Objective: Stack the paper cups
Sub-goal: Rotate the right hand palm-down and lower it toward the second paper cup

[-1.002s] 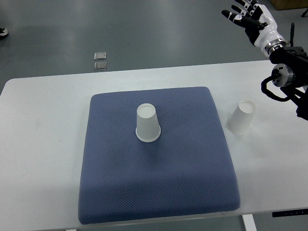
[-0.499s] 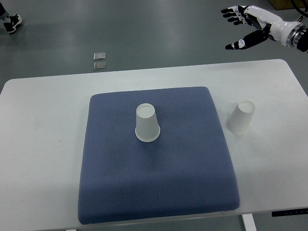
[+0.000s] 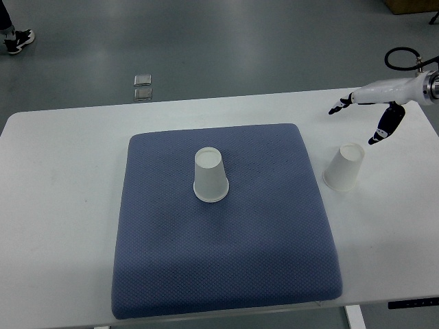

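One white paper cup (image 3: 209,175) stands upside down near the middle of the blue mat (image 3: 226,274). A second white paper cup (image 3: 343,166) stands upside down on the white table (image 3: 62,205), just right of the mat. My right hand (image 3: 360,120) comes in from the right edge and hovers above and slightly behind the second cup, fingers spread, holding nothing. It does not touch the cup. The left arm is out of view.
Two small square tiles (image 3: 143,87) lie on the grey floor beyond the table's far edge. A person's shoe (image 3: 16,40) shows at the top left corner. A black cable loops by my right wrist (image 3: 401,58).
My right hand has come down from the top right corner toward the table and now hangs close above the cup on the right. Both cups have stayed where they were.
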`<state>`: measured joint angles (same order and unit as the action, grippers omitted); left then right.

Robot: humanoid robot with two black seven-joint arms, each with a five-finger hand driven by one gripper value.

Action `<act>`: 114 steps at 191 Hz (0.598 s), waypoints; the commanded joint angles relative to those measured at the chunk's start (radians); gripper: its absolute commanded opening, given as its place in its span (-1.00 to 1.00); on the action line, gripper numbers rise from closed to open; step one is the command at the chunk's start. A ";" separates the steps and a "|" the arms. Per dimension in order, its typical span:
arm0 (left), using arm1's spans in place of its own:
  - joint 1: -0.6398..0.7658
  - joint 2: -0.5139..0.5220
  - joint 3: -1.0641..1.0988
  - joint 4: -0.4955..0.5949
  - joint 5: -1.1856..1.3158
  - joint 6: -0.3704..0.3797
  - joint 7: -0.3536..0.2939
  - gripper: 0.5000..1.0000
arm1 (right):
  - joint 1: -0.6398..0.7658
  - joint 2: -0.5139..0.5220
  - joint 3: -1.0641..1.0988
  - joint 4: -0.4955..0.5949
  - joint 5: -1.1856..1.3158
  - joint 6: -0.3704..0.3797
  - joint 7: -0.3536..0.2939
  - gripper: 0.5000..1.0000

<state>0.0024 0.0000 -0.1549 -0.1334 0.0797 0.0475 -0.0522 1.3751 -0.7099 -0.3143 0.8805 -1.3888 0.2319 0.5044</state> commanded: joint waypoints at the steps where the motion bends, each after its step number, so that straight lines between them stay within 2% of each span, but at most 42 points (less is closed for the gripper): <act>1: -0.001 0.000 0.000 0.000 0.000 0.000 0.000 1.00 | -0.007 0.012 0.000 0.000 -0.041 -0.005 0.000 0.64; 27: 0.001 0.000 0.000 0.000 0.000 0.000 0.000 1.00 | -0.030 0.049 0.000 0.000 -0.049 -0.019 -0.007 0.64; 89: 0.001 0.000 0.000 0.000 0.000 0.000 0.000 1.00 | -0.085 0.066 0.001 0.000 -0.042 -0.020 0.002 0.64; 114: 0.001 0.000 0.000 0.000 0.000 0.000 0.000 1.00 | -0.111 0.084 0.001 -0.012 -0.050 -0.054 -0.004 0.64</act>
<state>0.0022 0.0000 -0.1549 -0.1335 0.0798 0.0475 -0.0522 1.2846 -0.6365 -0.3129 0.8801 -1.4324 0.2025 0.5060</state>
